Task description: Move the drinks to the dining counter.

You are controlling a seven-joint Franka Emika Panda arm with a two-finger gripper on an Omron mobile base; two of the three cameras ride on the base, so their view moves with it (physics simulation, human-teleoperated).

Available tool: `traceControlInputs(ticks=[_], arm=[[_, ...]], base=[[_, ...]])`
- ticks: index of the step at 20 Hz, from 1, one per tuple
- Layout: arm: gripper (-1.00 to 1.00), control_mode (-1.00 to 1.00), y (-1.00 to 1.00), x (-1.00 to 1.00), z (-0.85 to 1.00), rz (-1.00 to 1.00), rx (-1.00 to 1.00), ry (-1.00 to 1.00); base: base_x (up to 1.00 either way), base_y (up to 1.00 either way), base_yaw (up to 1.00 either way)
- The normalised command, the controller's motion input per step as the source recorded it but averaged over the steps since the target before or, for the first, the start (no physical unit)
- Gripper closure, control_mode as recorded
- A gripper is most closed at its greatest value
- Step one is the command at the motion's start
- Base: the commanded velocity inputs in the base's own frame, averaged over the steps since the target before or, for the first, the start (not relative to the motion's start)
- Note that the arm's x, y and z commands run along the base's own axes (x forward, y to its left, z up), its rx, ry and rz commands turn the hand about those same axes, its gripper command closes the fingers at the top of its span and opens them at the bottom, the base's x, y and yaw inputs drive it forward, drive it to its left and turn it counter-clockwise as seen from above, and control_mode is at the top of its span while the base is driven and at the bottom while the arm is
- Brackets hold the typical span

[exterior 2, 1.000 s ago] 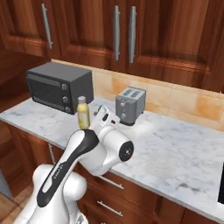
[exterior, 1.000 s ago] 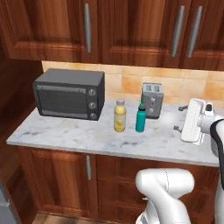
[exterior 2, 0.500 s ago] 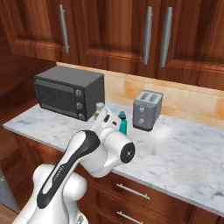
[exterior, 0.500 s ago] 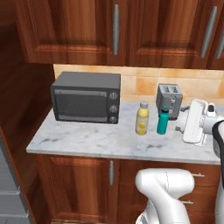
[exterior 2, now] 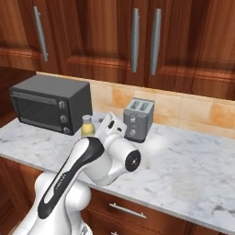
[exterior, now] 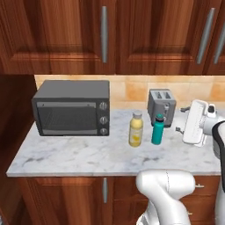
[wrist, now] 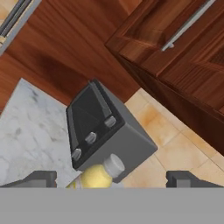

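Near the middle of the left base view, 2 drinks stand upright on the marble worktop (exterior: 79, 154) — the yellow bottle (exterior: 136, 128) with a white cap and, just beside it on the right, the teal bottle (exterior: 157, 129) with a dark cap. A grey toaster oven (exterior: 71, 107) sits at centre left, and a silver toaster (exterior: 161, 102) stands behind the bottles. The gripper (wrist: 111, 178) is spread wide and holds nothing — in the hand view the yellow bottle's cap appears at bottom centre, between the 2 fingertips (wrist: 40, 178).
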Motion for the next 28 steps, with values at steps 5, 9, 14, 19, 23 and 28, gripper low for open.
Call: traceControlInputs(ticks=[5,9,14,19,23,28], arm=[[-1.0,1.0,0.0,0.0,0.0,0.0,0.0,0.0],[-1.0,1.0,0.0,0.0,0.0,0.0,0.0,0.0],[-1.0,1.0,0.0,0.0,0.0,0.0,0.0,0.0],[-1.0,-1.0,0.0,0.02,0.0,0.0,0.0,0.03],[-1.0,-1.0,0.0,0.18,0.0,-0.06,0.0,0.22],[-1.0,-1.0,-0.01,0.2,0.0,-0.08,0.0,0.27]], base=[[0.59,0.0,-0.16],[0.2,0.0,-0.05],[0.0,0.0,0.0],[0.0,0.0,0.0],[0.0,0.0,0.0],[0.0,0.0,0.0]])
